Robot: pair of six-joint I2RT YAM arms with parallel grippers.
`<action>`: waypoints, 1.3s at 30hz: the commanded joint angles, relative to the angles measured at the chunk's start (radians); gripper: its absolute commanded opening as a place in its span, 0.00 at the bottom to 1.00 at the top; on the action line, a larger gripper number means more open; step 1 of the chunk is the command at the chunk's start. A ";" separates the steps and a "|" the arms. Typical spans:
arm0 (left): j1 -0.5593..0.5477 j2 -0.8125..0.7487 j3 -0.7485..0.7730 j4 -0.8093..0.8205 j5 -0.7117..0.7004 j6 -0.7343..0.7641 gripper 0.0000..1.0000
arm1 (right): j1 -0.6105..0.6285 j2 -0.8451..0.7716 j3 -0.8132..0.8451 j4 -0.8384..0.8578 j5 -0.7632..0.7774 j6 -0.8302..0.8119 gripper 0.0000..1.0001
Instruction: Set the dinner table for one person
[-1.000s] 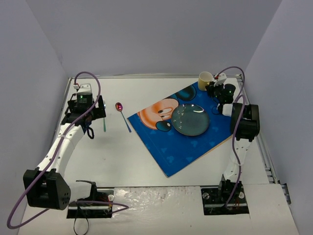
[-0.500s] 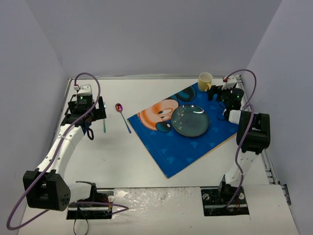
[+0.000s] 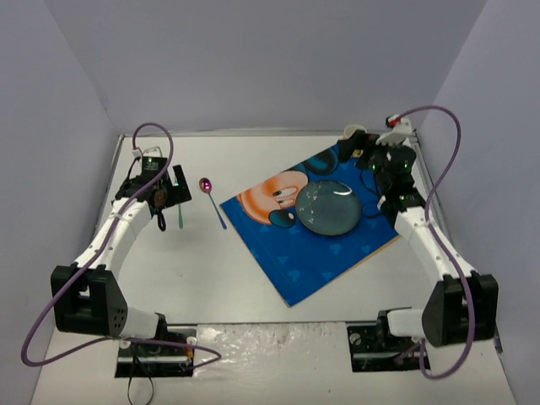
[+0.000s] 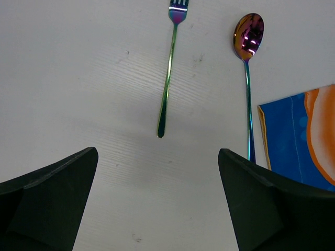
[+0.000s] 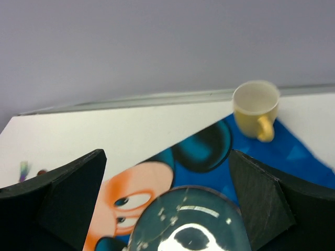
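Left gripper (image 4: pixel 157 154) and right gripper (image 5: pixel 167 154) both stood wide open, empty. Risk noted: the thin iridescent metal fork (image 4: pixel 168 73), lying flat, could skid from closing jaws, and the yellow ceramic mug (image 5: pixel 255 109) at upper right could be knocked. The white rectangular metal-rimmed dinner table (image 3: pixel 202 270) filled the overhead frame's middle, long axis apparently left-to-right.

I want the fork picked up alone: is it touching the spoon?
Apart. The left wrist view shows white table between the fork and the spoon.
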 commanded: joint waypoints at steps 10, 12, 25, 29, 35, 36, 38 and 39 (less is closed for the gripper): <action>-0.116 0.361 0.345 -0.043 -0.064 -0.233 0.83 | 0.190 -0.299 -0.283 -0.184 0.011 0.124 1.00; -0.134 0.429 0.392 -0.054 -0.061 -0.242 0.80 | 0.193 -0.328 -0.309 -0.198 0.005 0.121 1.00; -0.073 0.580 0.482 -0.096 -0.072 -0.190 0.59 | 0.195 -0.385 -0.368 -0.238 -0.044 0.066 1.00; -0.022 0.583 0.480 -0.108 -0.064 -0.107 0.57 | 0.195 -0.393 -0.390 -0.228 -0.049 0.066 1.00; 0.024 0.651 0.545 -0.145 -0.042 -0.013 0.56 | 0.193 -0.391 -0.396 -0.220 -0.058 0.060 1.00; 0.029 0.667 0.557 -0.148 -0.039 -0.003 0.54 | 0.194 -0.393 -0.396 -0.221 -0.060 0.060 1.00; 0.037 0.696 0.576 -0.151 -0.027 0.015 0.53 | 0.193 -0.397 -0.396 -0.221 -0.061 0.058 1.00; 0.040 0.707 0.585 -0.151 -0.018 0.023 0.52 | 0.193 -0.398 -0.397 -0.220 -0.060 0.056 1.00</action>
